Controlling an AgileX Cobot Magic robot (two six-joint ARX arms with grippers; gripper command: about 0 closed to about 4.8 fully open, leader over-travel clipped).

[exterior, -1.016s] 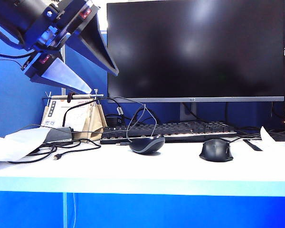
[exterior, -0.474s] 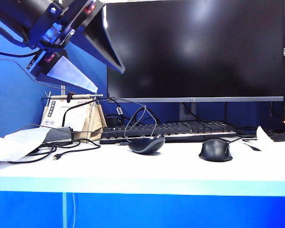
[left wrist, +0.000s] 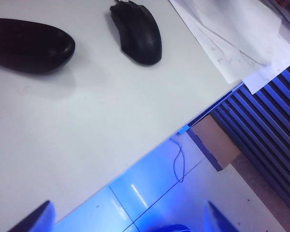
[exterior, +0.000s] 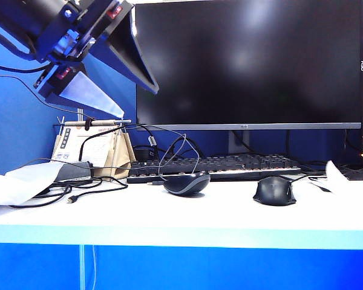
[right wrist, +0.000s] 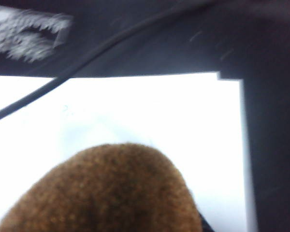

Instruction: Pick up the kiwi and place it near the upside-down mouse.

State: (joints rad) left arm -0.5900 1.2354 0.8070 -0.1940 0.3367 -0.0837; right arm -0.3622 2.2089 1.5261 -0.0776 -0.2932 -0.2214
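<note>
The left gripper (exterior: pixel 139 103) hangs in the air up and to the left of the upside-down mouse (exterior: pixel 186 183), well above the worktop (exterior: pixel 169 217). Its jaws are spread wide, one dark finger and one pale finger, with nothing between them. Lower down, left of that mouse, a crumpled sheet (exterior: pixel 18 181) and loose cables (exterior: pixel 72 192) lie on the worktop, and a small paper stand (exterior: pixel 88 148) sits behind them.

The upside-down mouse rests on its rounded shell near the middle, its grey band facing forward and its thin cable looping up behind it. Just behind it lies a black keyboard (exterior: pixel 218 164), with a dark monitor (exterior: pixel 248 60) above. To its right, apart from it, an upright black mouse (exterior: pixel 274 191) sits flat on the worktop. Further right are white papers (exterior: pixel 342 175) at the edge of the view.

The right gripper barely shows, but its jaws stand about half open. Its wrist camera sits very close to the kiwi (right wrist: pixel 101 193), whose brown fuzzy skin fills the near part of that view. Behind the kiwi is a white sheet (right wrist: pixel 135 111) on a dark surface, with a dark cable (right wrist: pixel 87 53) crossing it. No view shows the kiwi together with the upside-down mouse, so I cannot tell how far apart they are.
</note>
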